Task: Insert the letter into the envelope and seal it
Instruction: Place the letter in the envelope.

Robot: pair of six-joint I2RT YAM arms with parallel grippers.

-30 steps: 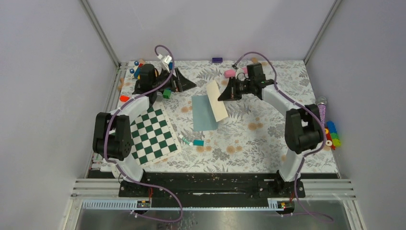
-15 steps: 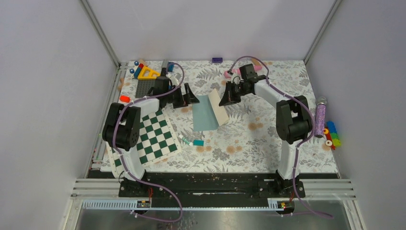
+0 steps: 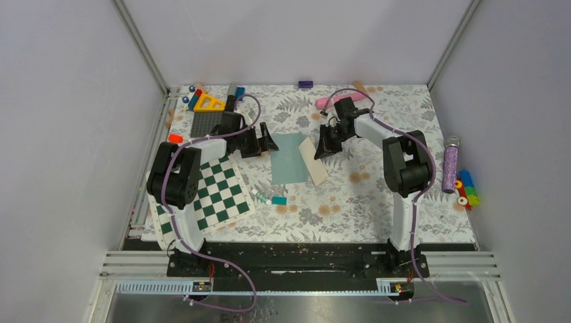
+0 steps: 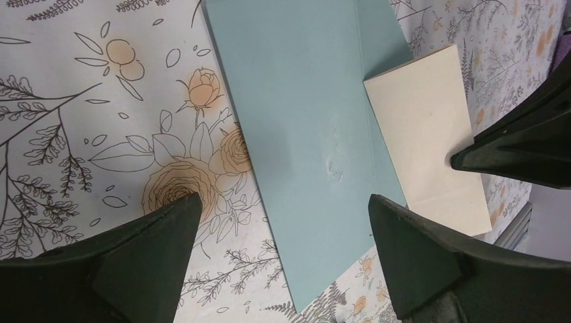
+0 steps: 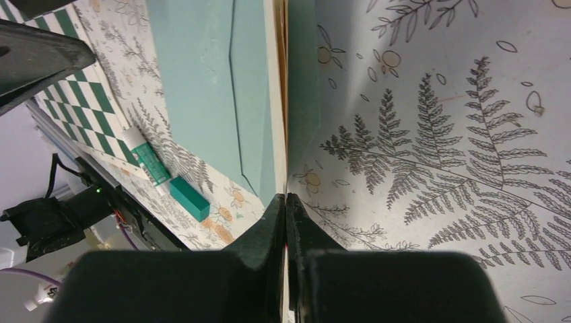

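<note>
Right gripper (image 3: 323, 149), clenched on the letter (image 3: 314, 161), had lowered it onto the envelope (image 3: 288, 158) beneath its fingertips. Left gripper (image 3: 264, 141), spread empty, had drawn alongside, so insertion looked close.

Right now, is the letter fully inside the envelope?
No, most of the letter lies bare in the left wrist view, overlapping only an edge strip of the envelope.

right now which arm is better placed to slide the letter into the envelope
Right: the right gripper is shut on the letter by the envelope; the left gripper is open, empty.
</note>
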